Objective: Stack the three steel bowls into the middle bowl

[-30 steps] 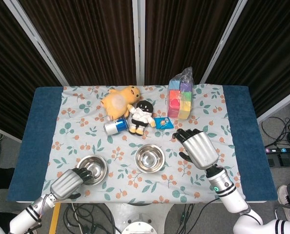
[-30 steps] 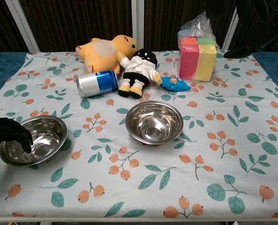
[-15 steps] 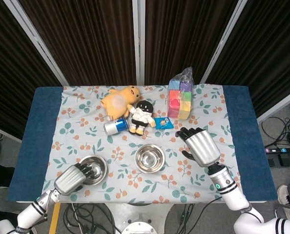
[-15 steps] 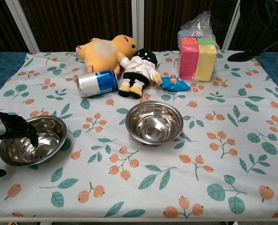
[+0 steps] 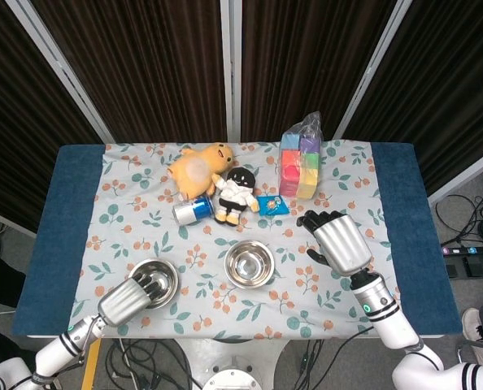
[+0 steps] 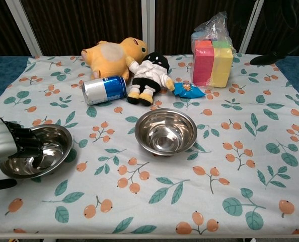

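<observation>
Only two steel bowls show. The middle bowl stands empty at the table's centre front. The left bowl sits near the front left. My left hand is closing on its near-left rim, with the fingers hooked inside the bowl and the thumb under the rim outside. My right hand hovers to the right of the middle bowl, fingers spread and holding nothing. In the chest view only a dark fingertip of it shows. A third bowl is not visible in either view.
Behind the bowls lie a blue can on its side, a yellow plush, a black-and-white doll and a blue snack packet. A bag of coloured blocks stands at the back right. The flowered cloth covers the table.
My left hand slid further over the left bowl's rim, its fingers now deeper inside and its thumb closer underneath. My right hand drifted slightly right and away from the near edge.
</observation>
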### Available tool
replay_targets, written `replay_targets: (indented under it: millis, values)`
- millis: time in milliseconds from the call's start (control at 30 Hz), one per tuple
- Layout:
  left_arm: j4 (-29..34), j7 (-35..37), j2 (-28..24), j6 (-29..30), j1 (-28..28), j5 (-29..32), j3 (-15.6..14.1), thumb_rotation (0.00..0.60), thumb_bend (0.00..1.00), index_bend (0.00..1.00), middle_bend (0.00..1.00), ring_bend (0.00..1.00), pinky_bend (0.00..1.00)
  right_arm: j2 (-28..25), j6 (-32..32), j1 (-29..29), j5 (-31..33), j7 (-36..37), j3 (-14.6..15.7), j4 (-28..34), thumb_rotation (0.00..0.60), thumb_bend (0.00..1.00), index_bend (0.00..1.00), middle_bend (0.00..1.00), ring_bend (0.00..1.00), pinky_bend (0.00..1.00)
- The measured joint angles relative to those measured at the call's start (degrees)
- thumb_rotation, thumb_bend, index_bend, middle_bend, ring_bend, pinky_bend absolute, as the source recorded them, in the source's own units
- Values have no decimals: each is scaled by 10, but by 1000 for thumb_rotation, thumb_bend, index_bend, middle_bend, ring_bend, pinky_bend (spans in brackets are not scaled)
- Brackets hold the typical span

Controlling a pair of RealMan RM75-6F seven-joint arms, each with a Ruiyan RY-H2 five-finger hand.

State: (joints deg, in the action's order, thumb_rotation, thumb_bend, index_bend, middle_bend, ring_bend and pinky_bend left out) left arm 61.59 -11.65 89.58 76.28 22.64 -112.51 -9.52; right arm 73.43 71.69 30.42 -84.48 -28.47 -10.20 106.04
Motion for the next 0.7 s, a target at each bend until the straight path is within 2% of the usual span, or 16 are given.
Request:
replay_targets:
  millis: [400, 700]
  values:
    - [-56, -6, 35, 21, 13, -8, -4, 600, 288, 655, 658, 553, 651, -1, -5, 0, 8, 11, 3, -14, 600, 23, 402, 450, 552, 659]
    - [-71, -3, 43, 31, 19, -5, -9, 600, 326, 706, 706, 593, 666, -2, -5, -1, 11, 16, 4, -20, 600, 24, 391, 459, 548, 659]
